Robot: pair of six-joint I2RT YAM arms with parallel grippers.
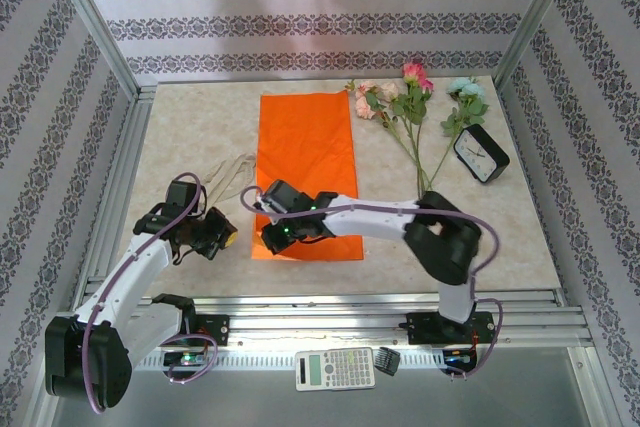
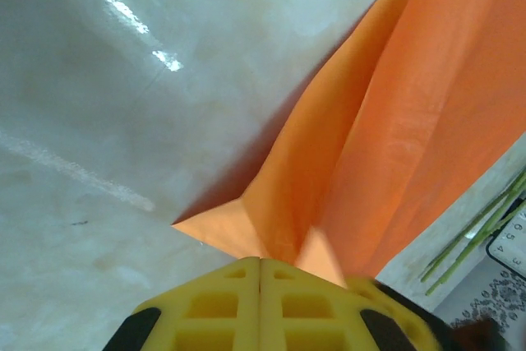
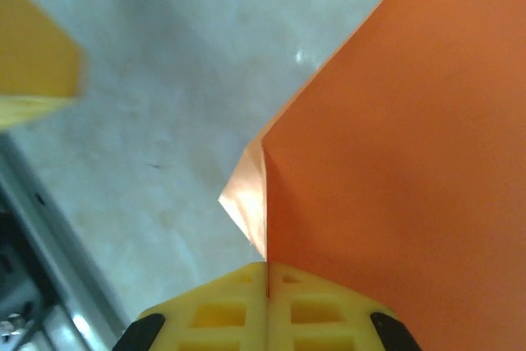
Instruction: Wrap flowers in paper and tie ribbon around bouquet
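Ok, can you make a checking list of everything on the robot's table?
Surface: beige marbled tabletop.
Job's things: large orange paper sheet mid-table, near corner lifted; pink, peach and blue artificial flowers on its right, unwrapped; beige fabric ribbon on its left.
Clutter: black square clock by the flowers; grey calculator on the front ledge.
Grippers: left gripper shut empty, left of the paper; right gripper shut on the paper's near corner.
Cables: purple cables along both arms.
Surroundings: patterned wallpaper walls, metal frame.
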